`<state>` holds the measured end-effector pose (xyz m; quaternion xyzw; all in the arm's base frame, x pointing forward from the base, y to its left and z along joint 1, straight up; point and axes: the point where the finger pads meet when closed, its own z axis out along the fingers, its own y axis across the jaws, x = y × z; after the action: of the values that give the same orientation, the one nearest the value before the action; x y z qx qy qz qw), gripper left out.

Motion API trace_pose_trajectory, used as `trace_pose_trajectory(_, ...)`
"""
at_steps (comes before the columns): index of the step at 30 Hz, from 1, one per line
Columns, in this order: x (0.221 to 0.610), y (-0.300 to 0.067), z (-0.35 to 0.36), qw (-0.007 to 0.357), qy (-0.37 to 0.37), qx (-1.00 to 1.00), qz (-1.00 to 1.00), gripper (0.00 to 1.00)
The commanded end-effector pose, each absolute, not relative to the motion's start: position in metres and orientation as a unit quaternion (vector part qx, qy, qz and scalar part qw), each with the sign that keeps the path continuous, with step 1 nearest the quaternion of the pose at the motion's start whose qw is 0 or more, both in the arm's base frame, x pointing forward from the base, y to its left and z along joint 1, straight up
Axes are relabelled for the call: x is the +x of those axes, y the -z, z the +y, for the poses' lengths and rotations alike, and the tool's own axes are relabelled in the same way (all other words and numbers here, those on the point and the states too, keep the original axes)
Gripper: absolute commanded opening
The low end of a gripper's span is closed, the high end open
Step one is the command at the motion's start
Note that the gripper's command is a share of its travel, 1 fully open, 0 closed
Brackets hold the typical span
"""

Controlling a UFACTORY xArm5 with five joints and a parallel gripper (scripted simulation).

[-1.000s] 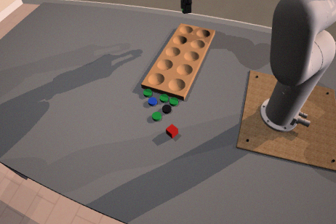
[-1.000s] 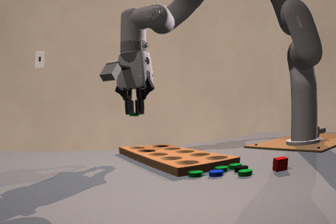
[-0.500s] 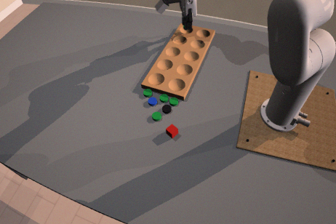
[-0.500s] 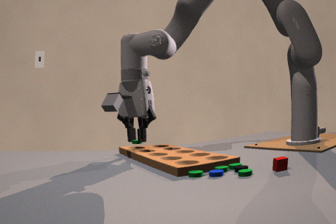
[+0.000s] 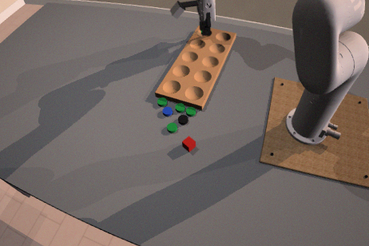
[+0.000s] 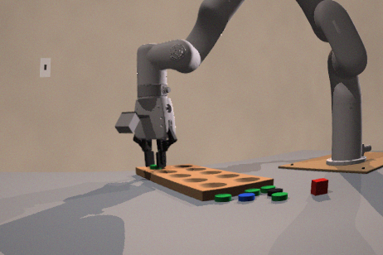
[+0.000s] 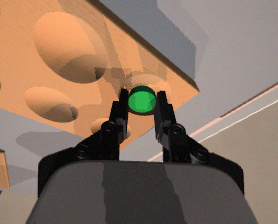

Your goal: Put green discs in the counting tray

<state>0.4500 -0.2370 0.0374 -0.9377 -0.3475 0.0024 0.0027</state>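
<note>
The wooden counting tray (image 5: 180, 99) (image 6: 186, 193) (image 7: 20, 70) lies flat with two rows of round pockets; the pockets I can see are empty. My gripper (image 5: 206, 31) (image 6: 155, 165) (image 7: 142, 100) is shut on a green disc (image 5: 206, 33) (image 6: 153, 166) (image 7: 142, 101) and holds it low over the tray's far left corner pocket. I cannot tell whether the disc touches the pocket. Several loose green discs lie on the table just in front of the tray's near end, such as one green disc (image 5: 161, 101) (image 6: 223, 197) and another green disc (image 5: 172, 127) (image 6: 279, 196).
A blue disc (image 5: 168, 111) (image 6: 246, 196) and a black disc (image 5: 183, 119) (image 6: 274, 191) lie among the loose green ones. A red cube (image 5: 188, 144) (image 6: 319, 186) sits a little nearer. The arm's base stands on a wooden board (image 5: 319, 158) (image 6: 307, 165) at the right.
</note>
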Motion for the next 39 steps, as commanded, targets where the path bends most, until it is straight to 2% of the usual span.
trace_pose_trajectory(1, 0.4520, -0.0353, -0.2380, 0.001, -0.001, -0.938, -0.347, 0.00)
trace_pose_trajectory(18, 0.4521, -0.0334, -0.2381, 0.001, -0.001, -0.938, -0.347, 0.00)
trace_pose_trajectory(19, 0.4521, -0.0334, -0.2381, 0.001, -0.001, -0.938, -0.347, 0.33)
trace_pose_trajectory(39, 0.4521, -0.0334, -0.2381, 0.001, -0.001, -0.938, -0.347, 0.33)
